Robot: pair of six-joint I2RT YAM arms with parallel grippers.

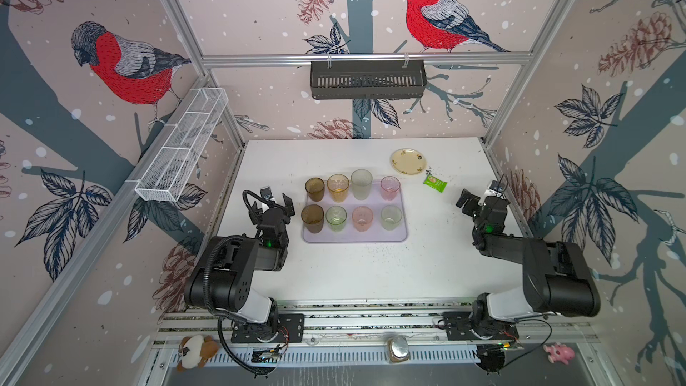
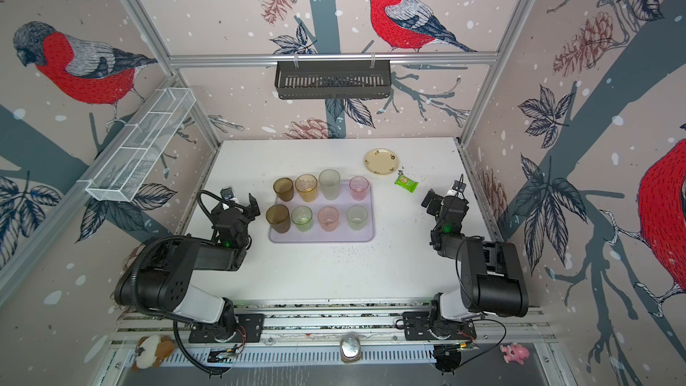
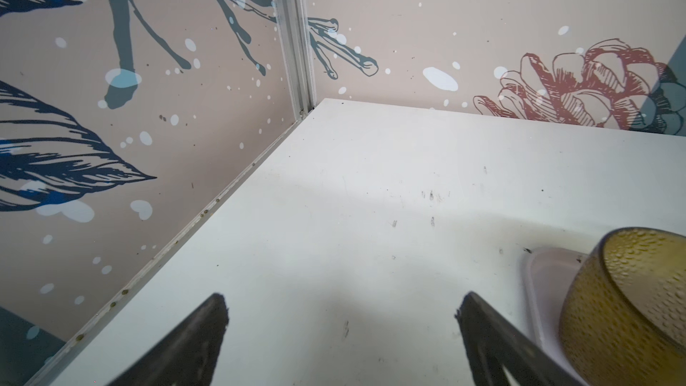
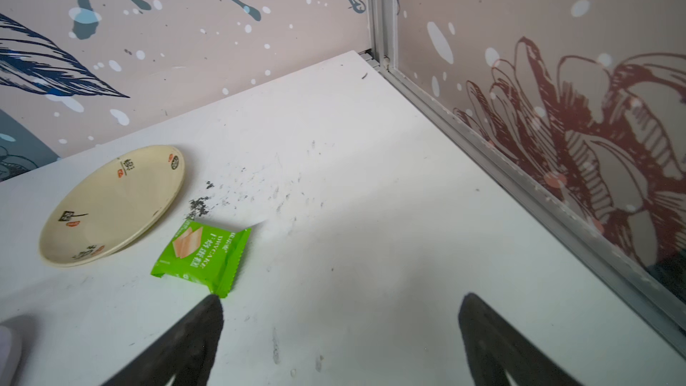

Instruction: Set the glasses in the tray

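Left arm: your left gripper (image 1: 276, 199) hovers just beside the tray's (image 1: 356, 238) left edge, elbow bent, jaws wide and empty.
Right arm: your right gripper (image 1: 480, 194) is well right of the tray, jaws wide and empty.
Glasses: all eight glasses (image 1: 362, 217) stand upright in the tray.

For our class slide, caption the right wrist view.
Open right gripper over the white table, with a green snack packet near a cream plate.

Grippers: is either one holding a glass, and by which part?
Nothing is held. The left gripper and the right gripper are both open and empty, apart from the glasses in the tray.
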